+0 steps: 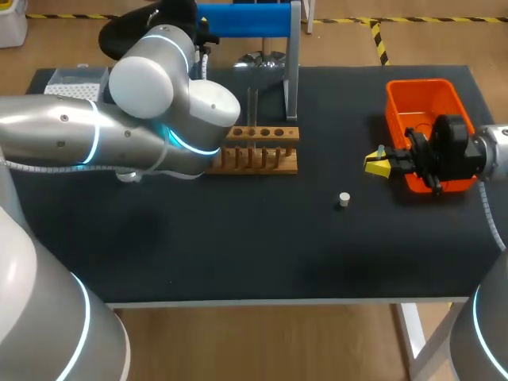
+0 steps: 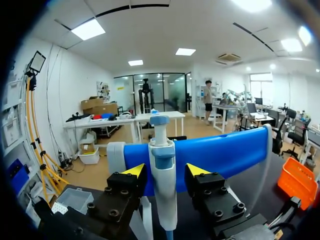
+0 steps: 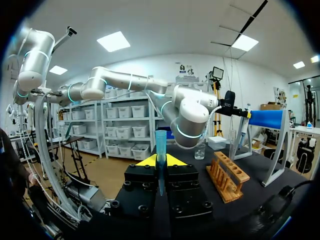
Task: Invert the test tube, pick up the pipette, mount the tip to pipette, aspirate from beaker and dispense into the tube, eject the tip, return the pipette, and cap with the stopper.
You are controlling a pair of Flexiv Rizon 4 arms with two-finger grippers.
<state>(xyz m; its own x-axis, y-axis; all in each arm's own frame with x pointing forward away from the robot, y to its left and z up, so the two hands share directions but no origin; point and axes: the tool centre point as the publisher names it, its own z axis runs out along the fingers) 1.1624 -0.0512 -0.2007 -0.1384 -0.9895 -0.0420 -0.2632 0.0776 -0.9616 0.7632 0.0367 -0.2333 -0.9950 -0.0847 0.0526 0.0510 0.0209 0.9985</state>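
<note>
left arm's bulk hides its own gripper from above; right arm holds a tip beside the bin

from above, the left arm (image 1: 119,135) lies stretched across the table's left side toward the blue stand (image 1: 242,20), covering its own gripper and part of the tip box (image 1: 75,83). its wrist view shows the left gripper (image 2: 166,171): it is released, with a finger on each side of the pipette (image 2: 161,150) hanging on the stand and a sliver of gap on one side. the beaker (image 3: 200,151) shows only from the right wrist, near the left arm. the test tube (image 1: 252,107), faint against the mat, stands upright in the wooden rack (image 1: 262,151). the stopper (image 1: 344,199) lies alone on the mat between the rack and the right arm. the right gripper (image 1: 379,164) is level, points left just beside the orange bin (image 1: 397,103), and is clenched on a pipette tip (image 3: 160,145).
</note>
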